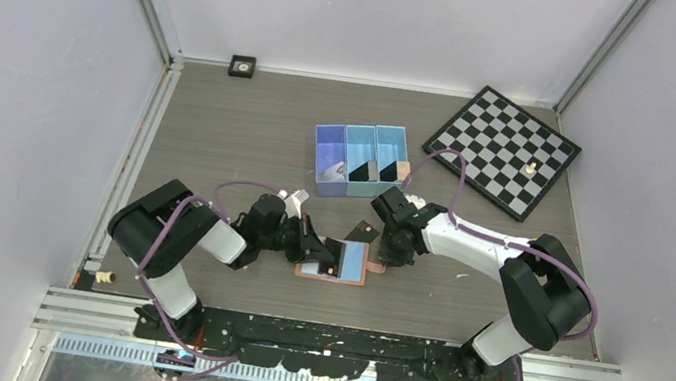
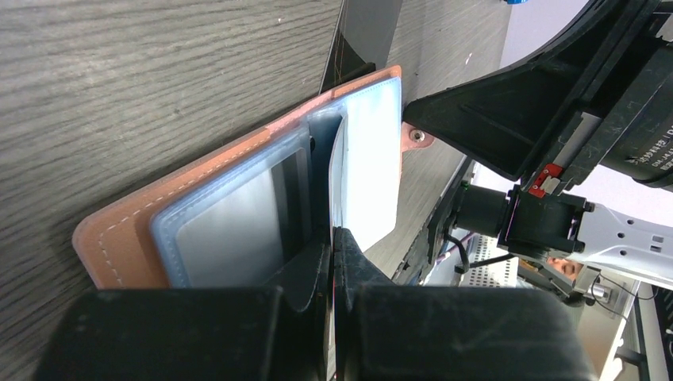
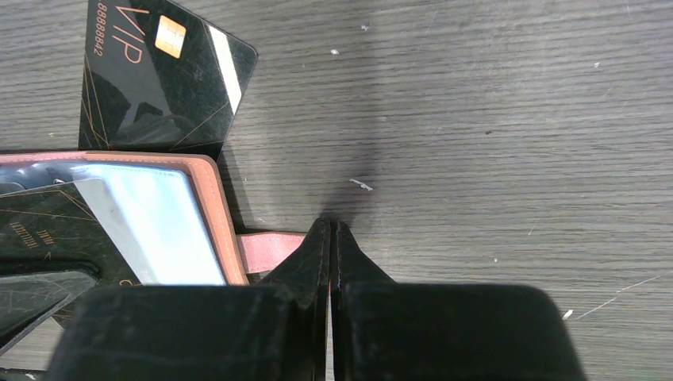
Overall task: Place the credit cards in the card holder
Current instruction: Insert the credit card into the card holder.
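Observation:
The card holder [image 1: 356, 262] lies open on the table, tan outside and light blue inside. My left gripper [image 1: 323, 252] is shut on a black credit card [image 1: 335, 254] held edge-down against the holder's clear inner pocket [image 2: 230, 230]. In the left wrist view the fingers [image 2: 333, 238] pinch the card, seen edge-on. A second credit card [image 1: 365, 230], marked VIP [image 3: 155, 75], lies flat on the table just beyond the holder. My right gripper [image 1: 385, 255] is shut, its tips [image 3: 330, 226] down at the end of the snap tab [image 3: 266, 250].
A three-compartment blue bin [image 1: 364, 159] stands behind the holder with more black cards and a small tan block [image 1: 401, 172]. A chessboard [image 1: 502, 149] with one piece lies at the back right. A small black square object [image 1: 242, 65] sits at the back wall.

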Available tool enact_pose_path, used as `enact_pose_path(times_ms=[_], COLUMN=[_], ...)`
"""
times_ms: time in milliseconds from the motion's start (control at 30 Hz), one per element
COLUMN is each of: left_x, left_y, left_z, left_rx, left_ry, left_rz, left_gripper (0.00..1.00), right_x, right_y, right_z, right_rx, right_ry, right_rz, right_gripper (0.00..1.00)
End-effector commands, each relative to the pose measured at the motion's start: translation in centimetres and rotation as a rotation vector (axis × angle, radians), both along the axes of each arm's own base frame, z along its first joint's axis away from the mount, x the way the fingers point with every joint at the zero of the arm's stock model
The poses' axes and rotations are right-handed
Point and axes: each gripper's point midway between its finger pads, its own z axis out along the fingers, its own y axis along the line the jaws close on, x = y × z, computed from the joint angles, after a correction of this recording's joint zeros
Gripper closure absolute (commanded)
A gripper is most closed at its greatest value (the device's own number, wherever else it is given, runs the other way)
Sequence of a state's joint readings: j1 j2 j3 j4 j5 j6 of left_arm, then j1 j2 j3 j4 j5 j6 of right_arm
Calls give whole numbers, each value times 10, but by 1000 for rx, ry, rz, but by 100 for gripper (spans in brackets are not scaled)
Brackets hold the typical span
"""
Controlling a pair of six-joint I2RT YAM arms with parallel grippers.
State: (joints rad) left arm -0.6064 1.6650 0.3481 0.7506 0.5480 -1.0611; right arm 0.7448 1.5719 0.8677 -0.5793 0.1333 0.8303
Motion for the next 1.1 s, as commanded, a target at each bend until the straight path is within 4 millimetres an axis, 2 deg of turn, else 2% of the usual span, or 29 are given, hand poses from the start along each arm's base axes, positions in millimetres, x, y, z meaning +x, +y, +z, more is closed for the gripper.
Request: enact_pose_path(times_ms=[0, 200, 333, 600, 667, 833, 933, 1067], left_x=[-2, -3, -3, 5, 2, -3, -4, -6], left_y=[4, 4, 13, 37, 38, 35, 36, 36], left_z=[-14, -16, -13, 10, 15, 18, 18, 17], left_rx=[66, 113, 203, 409, 418, 403, 403, 398], left_ry=[-3, -12, -34, -151, -160, -146, -143, -137], left_rz=[26, 13, 0, -70, -96, -133, -130, -119], left_gripper=[100, 100, 97, 73, 66, 57, 57, 64], right_x=[5, 6, 6, 6, 6, 6, 6, 6], right_y=[4, 1, 0, -6, -6, -4, -4, -5], right_z=[3, 5, 6, 6, 6, 6, 7, 7], right_rx=[-13, -21, -30, -55, -53, -47, -46, -48], right_ry=[-19, -28, -31, -38, -37, -40, -41, -42], right_rz=[-9, -13, -12, -12, -11, -10, -10, -8], right_gripper=[99, 100, 100, 100, 99, 100, 99, 100])
